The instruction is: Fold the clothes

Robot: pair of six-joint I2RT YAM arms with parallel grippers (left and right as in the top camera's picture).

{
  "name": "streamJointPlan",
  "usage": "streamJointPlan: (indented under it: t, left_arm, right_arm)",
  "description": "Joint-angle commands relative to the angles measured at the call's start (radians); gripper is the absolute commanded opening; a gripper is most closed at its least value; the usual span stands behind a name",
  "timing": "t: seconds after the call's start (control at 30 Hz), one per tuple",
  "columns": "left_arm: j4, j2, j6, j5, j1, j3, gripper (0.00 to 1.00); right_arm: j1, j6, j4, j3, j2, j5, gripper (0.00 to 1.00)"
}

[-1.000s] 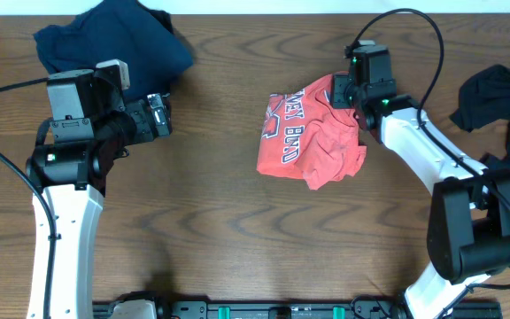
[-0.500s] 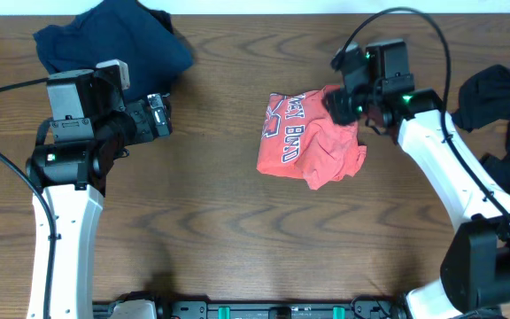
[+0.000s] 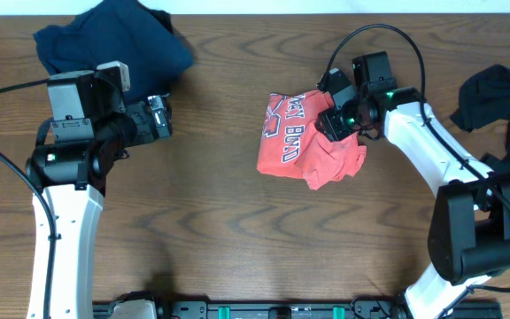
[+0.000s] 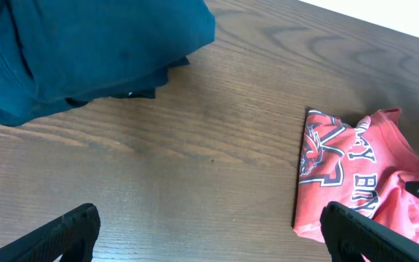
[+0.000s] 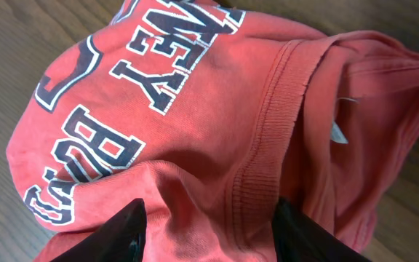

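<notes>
The red-orange T-shirt [image 3: 304, 142] with white-and-dark lettering lies crumpled at the table's middle right; its left part is folded flat and its right part is bunched. My right gripper [image 3: 336, 120] hovers just above the upper right of the shirt. In the right wrist view the right gripper [image 5: 209, 218] stands half open, its fingers just above the shirt [image 5: 158, 109], with a ridge of fabric and the collar ribbing between them. My left gripper [image 3: 162, 115] hovers wide open over bare wood at the left, the shirt [image 4: 355, 182] off to its right. Nothing is between its fingers [image 4: 71, 233].
A navy blue T-shirt [image 3: 113, 40] lies bunched at the back left, just behind the left arm, and shows in the left wrist view [image 4: 71, 51]. Black clothes [image 3: 503, 106] are heaped at the right edge. The brown wooden table [image 3: 220, 221] lies bare in front of the red shirt.
The right gripper swung up and right off the shirt, then came back down to just above its upper right, its jaws a little narrower. The shirt's shape is unchanged. The left arm has not moved.
</notes>
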Motion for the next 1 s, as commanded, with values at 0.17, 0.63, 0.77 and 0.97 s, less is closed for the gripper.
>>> streamJointPlan:
  t: [0.17, 0.63, 0.77, 0.97]
  left_arm:
    - [-0.003, 0.008, 0.010, -0.013, 0.005, 0.016, 0.98]
    - [-0.002, 0.008, 0.010, -0.013, 0.005, 0.016, 0.98]
    - [-0.003, 0.008, 0.010, -0.013, 0.005, 0.016, 0.98]
    - [-0.002, 0.008, 0.010, -0.013, 0.005, 0.016, 0.98]
  right_arm:
    - [-0.011, -0.018, 0.018, -0.003, 0.053, -0.005, 0.47]
    - [-0.082, 0.052, -0.142, 0.054, -0.068, -0.028, 0.01]
    - [-0.086, 0.114, -0.330, 0.098, -0.123, -0.043, 0.01]
    - [-0.085, 0.164, -0.541, 0.063, -0.113, -0.048, 0.01]
